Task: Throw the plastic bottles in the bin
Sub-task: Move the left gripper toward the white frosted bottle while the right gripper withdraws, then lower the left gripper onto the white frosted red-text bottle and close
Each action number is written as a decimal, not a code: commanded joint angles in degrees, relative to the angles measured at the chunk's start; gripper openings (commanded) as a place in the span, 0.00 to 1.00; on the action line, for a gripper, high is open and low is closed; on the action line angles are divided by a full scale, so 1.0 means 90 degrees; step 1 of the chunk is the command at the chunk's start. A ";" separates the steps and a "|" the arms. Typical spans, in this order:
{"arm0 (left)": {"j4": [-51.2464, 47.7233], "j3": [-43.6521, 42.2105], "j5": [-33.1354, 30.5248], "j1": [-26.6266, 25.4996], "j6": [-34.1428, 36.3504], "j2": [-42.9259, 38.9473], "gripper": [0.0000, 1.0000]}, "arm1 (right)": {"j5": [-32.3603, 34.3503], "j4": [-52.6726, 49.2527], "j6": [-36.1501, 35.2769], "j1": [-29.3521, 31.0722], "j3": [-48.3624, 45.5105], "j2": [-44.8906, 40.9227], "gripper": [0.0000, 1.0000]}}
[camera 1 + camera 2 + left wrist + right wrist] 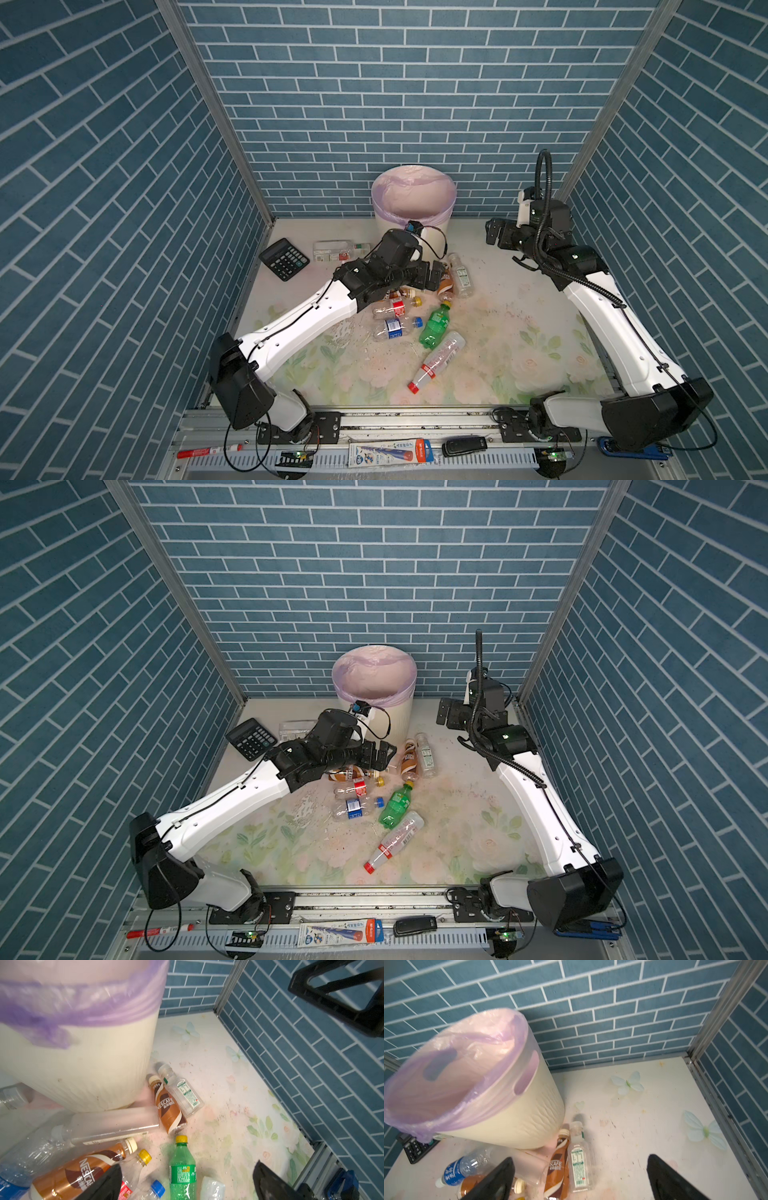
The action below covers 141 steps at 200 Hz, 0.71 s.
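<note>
The cream bin [413, 195] [374, 675] with its lilac bag stands at the back wall. Plastic bottles lie in front of it: a green one [434, 328] [182, 1169], a clear red-capped one [436, 361], a blue-labelled one [395, 328], a red-labelled one [388, 308], a brown one [168, 1109] [557, 1169] and a clear green-labelled one [461, 276] [579, 1165] beside it. A blurred clear bottle [112, 1124] shows by the bin's base. My left gripper [436, 274] [187, 1167] hovers open above the pile, holding nothing. The right gripper [492, 232] [581, 1158] hangs open and empty, right of the bin.
A black calculator [284, 258] and a flat clear bottle [336, 250] lie at the back left. A red marker [210, 451], a pen pack [390, 453] and a black device [463, 445] rest on the front rail. Blue brick walls enclose three sides.
</note>
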 commanded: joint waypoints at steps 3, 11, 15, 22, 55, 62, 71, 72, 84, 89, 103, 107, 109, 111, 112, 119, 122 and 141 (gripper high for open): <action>-0.0090 -0.0409 -0.0356 -0.0301 -0.0123 -0.0166 0.99 | 0.0059 0.0166 0.0369 -0.0051 -0.0639 -0.0387 0.99; -0.0026 -0.0572 -0.0374 -0.0405 -0.0194 -0.0162 0.99 | 0.0081 0.0212 0.0413 -0.0058 -0.0820 -0.0475 0.99; -0.0004 -0.0651 -0.0388 -0.0463 -0.0218 -0.0150 0.99 | 0.0096 0.0229 0.0428 -0.0059 -0.0910 -0.0524 0.99; 0.0026 -0.0761 -0.0420 -0.0562 -0.0268 -0.0140 0.98 | 0.0136 0.0258 0.0471 -0.0056 -0.1076 -0.0602 0.99; 0.0100 -0.1150 -0.0652 -0.0992 -0.0439 -0.0001 0.98 | 0.0073 0.0410 0.0731 -0.0095 -0.1779 -0.0879 0.99; 0.0118 -0.1207 -0.0676 -0.1048 -0.0483 0.0031 0.98 | 0.0050 0.0415 0.0778 -0.0096 -0.1886 -0.0918 0.99; 0.0148 -0.1262 -0.0687 -0.1141 -0.0529 0.0095 0.98 | 0.0036 0.0440 0.0814 -0.0104 -0.2027 -0.0967 0.99; 0.0149 -0.1268 -0.0687 -0.1152 -0.0532 0.0100 0.98 | 0.0040 0.0442 0.0823 -0.0105 -0.2040 -0.0970 0.99; 0.0150 -0.1293 -0.0705 -0.1276 -0.0562 0.0178 0.98 | 0.0028 0.0481 0.0850 -0.0109 -0.2195 -0.1053 0.99; 0.0150 -0.1309 -0.0730 -0.1325 -0.0572 0.0220 0.98 | 0.0026 0.0505 0.0868 -0.0114 -0.2269 -0.1091 0.99; 0.0140 -0.1335 -0.0765 -0.1482 -0.0634 0.0340 0.98 | 0.0017 0.0584 0.0944 -0.0114 -0.2455 -0.1190 0.99; 0.0140 -0.1351 -0.0781 -0.1522 -0.0670 0.0364 0.97 | 0.0008 0.0604 0.0962 -0.0114 -0.2504 -0.1216 0.99; 0.0145 -0.1365 -0.0784 -0.1540 -0.0684 0.0387 0.97 | 0.0006 0.0597 0.0966 -0.0127 -0.2518 -0.1230 0.99; 0.0148 -0.1376 -0.0787 -0.1560 -0.0702 0.0400 0.97 | 0.0000 0.0617 0.0975 -0.0112 -0.2551 -0.1235 0.99; 0.0149 -0.1379 -0.0790 -0.1566 -0.0711 0.0404 0.97 | -0.0007 0.0624 0.0981 -0.0113 -0.2566 -0.1246 0.99; 0.0167 -0.1418 -0.0802 -0.1633 -0.0769 0.0450 0.97 | -0.0007 0.0655 0.1019 -0.0119 -0.2638 -0.1289 0.99; 0.0169 -0.1430 -0.0804 -0.1662 -0.0791 0.0476 0.97 | -0.0005 0.0665 0.1026 -0.0123 -0.2677 -0.1311 0.99; 0.0203 -0.1508 -0.0813 -0.1855 -0.0890 0.0622 0.96 | 0.0004 0.0742 0.1056 -0.0125 -0.2854 -0.1426 0.99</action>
